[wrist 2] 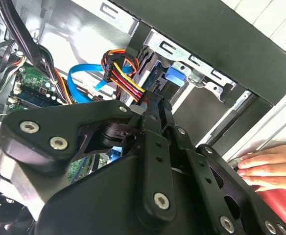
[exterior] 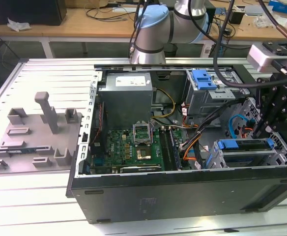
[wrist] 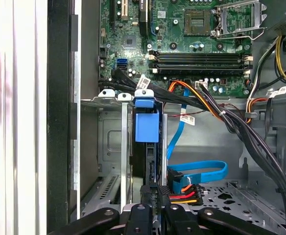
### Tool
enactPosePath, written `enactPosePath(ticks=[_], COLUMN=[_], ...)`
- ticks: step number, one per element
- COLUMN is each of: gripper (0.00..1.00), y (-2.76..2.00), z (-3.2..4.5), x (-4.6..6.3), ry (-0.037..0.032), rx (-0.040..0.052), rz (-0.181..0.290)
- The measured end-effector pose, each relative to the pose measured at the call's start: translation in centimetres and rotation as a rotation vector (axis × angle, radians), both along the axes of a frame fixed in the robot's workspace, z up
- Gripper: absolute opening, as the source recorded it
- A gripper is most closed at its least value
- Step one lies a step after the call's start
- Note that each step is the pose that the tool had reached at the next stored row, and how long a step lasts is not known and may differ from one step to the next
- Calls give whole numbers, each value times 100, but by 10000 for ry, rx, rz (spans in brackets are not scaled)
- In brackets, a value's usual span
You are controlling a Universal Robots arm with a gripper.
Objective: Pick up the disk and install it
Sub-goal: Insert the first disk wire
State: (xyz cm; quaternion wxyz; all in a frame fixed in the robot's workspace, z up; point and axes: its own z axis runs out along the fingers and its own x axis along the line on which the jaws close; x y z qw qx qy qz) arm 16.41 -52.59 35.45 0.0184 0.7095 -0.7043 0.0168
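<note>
Disk (exterior: 245,144) sits on edge in the drive bay at the front corner of the open case (exterior: 183,189), toward the exterior view's right, its blue carrier frame showing along the top. In the first wrist view the disk (wrist: 146,126) stands in its slot between the bay's metal walls, blue tab facing the motherboard (wrist: 182,44); in the second wrist view the blue tab (wrist 2: 176,77) at its other end shows inside the bay.

The gripper (exterior: 259,132) hangs over the disk's rear end, close to the bundle of red, orange and yellow wires (wrist: 186,192) and the blue cable (wrist: 202,171). In both wrist views the gripper (wrist: 150,195) (wrist 2: 155,100) lines up with the disk's edge, and the claw is pinching the disk.

A hand (wrist 2: 269,167) rests on the table beside the case. A grey power supply (exterior: 126,93) fills the case's far corner. A grey fixture (exterior: 35,132) lies on the table (exterior: 30,196), well apart at the exterior view's left.
</note>
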Motion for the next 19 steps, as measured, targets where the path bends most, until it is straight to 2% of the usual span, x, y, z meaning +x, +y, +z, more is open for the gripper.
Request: enactPosePath(ticks=[19], gripper=[16], y=[0], z=[-66], x=[0], ry=[0], rx=[1], rz=[-38])
